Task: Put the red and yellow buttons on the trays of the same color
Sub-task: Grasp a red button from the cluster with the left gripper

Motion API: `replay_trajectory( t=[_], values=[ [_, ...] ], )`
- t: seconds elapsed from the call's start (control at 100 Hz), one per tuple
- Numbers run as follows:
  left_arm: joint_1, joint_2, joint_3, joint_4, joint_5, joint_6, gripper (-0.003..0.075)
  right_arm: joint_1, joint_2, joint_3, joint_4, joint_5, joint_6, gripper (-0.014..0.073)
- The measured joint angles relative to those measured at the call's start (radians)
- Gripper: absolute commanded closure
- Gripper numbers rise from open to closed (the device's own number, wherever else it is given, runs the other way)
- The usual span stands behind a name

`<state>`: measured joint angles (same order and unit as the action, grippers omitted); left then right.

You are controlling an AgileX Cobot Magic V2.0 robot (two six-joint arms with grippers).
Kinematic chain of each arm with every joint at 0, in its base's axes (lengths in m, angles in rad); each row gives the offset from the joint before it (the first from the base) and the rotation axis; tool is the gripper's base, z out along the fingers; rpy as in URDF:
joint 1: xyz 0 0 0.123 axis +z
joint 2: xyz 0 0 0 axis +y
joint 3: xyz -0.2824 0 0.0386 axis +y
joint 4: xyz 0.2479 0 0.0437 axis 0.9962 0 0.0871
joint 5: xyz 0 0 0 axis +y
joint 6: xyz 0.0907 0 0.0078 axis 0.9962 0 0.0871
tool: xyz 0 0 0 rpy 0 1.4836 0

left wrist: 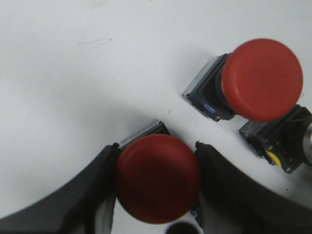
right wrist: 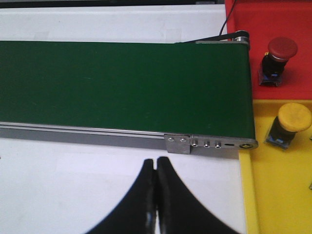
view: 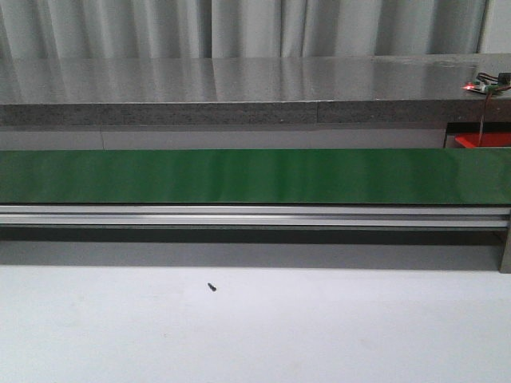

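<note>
In the left wrist view my left gripper (left wrist: 157, 148) is shut on the cap of a red button (left wrist: 157, 183), with one dark finger touching each side of it, over the white table. A second red button (left wrist: 261, 80) stands upright close by, apart from the fingers. Beside it lies a black button body with a yellow spot (left wrist: 280, 141). My right gripper (right wrist: 156, 162) is shut with nothing in it, above the white table. Ahead of it one red button (right wrist: 278, 52) stands on the red tray (right wrist: 297, 19). One yellow button (right wrist: 291, 124) stands on the yellow tray (right wrist: 278, 195). Neither gripper shows in the front view.
A long green conveyor belt (view: 255, 175) on an aluminium rail (view: 255, 214) crosses the table; its end (right wrist: 243, 97) reaches the two trays. A sliver of the red tray (view: 483, 140) and a small circuit board (view: 489, 83) sit at the far right. A small dark screw (view: 211, 286) lies on the table.
</note>
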<state>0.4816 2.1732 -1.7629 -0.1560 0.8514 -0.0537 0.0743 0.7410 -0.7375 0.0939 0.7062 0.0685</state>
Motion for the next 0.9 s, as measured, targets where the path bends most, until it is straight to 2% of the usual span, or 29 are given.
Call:
replay_trajectory(
  t=[0.3,0.66,0.9],
  values=[
    [0.0,-0.033,0.0,0.02,0.036,0.0,0.049,0.0,0.0,0.0,0.0,0.0,0.0,0.0662],
    [0.0,-0.226,0.0,0.029,0.112,0.029,0.049,0.0,0.0,0.0,0.0,0.0,0.0,0.0662],
    [-0.055,-0.3,0.004,0.033,0.162,0.064,0.049,0.0,0.0,0.0,0.0,0.0,0.0,0.0662]
  ],
)
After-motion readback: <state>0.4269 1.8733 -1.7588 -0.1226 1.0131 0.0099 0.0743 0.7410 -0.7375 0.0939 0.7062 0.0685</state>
